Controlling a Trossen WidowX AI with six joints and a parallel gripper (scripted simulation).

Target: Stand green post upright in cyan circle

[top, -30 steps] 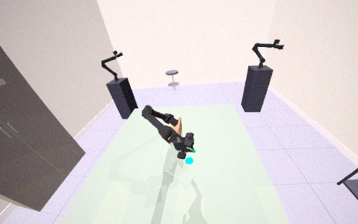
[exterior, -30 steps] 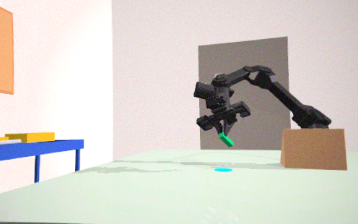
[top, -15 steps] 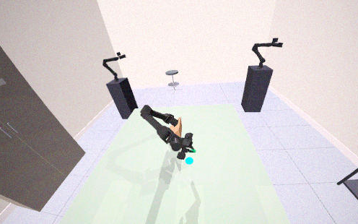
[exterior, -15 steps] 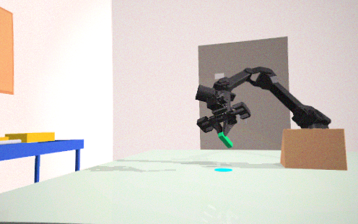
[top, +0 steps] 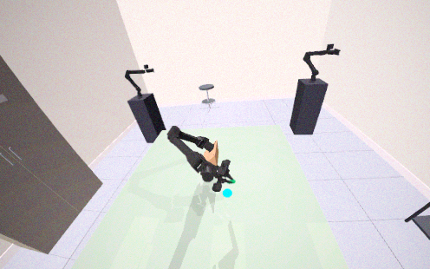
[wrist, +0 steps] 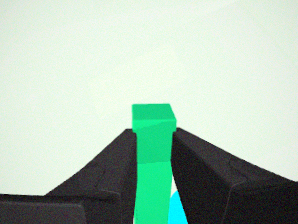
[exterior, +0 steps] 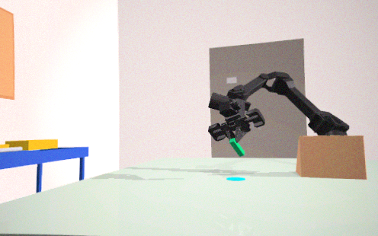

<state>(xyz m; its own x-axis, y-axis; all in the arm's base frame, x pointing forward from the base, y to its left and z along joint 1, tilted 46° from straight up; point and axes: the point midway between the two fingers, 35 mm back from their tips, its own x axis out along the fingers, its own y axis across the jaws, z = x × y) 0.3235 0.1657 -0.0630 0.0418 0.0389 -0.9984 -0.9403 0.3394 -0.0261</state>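
The green post (top: 233, 181) (exterior: 237, 147) (wrist: 153, 145) is held in the air above the table. In the exterior view it is tilted, its lower end toward the right. My gripper (exterior: 234, 140) (wrist: 152, 138) is shut on the post near one end, with a finger on each side of it in the wrist view. The cyan circle (top: 227, 193) (exterior: 235, 179) (wrist: 177, 210) lies flat on the table below the post. In the wrist view it shows only partly, behind the right finger and the post.
The arm stands on an orange-brown block (top: 211, 155) (exterior: 331, 157) on the pale green table top (top: 271, 234) (exterior: 151, 213). Two other small arms stand on dark pedestals (top: 308, 106) (top: 146, 117) beyond the table. A blue bench (exterior: 61, 153) with yellow boxes is at the left in the exterior view.
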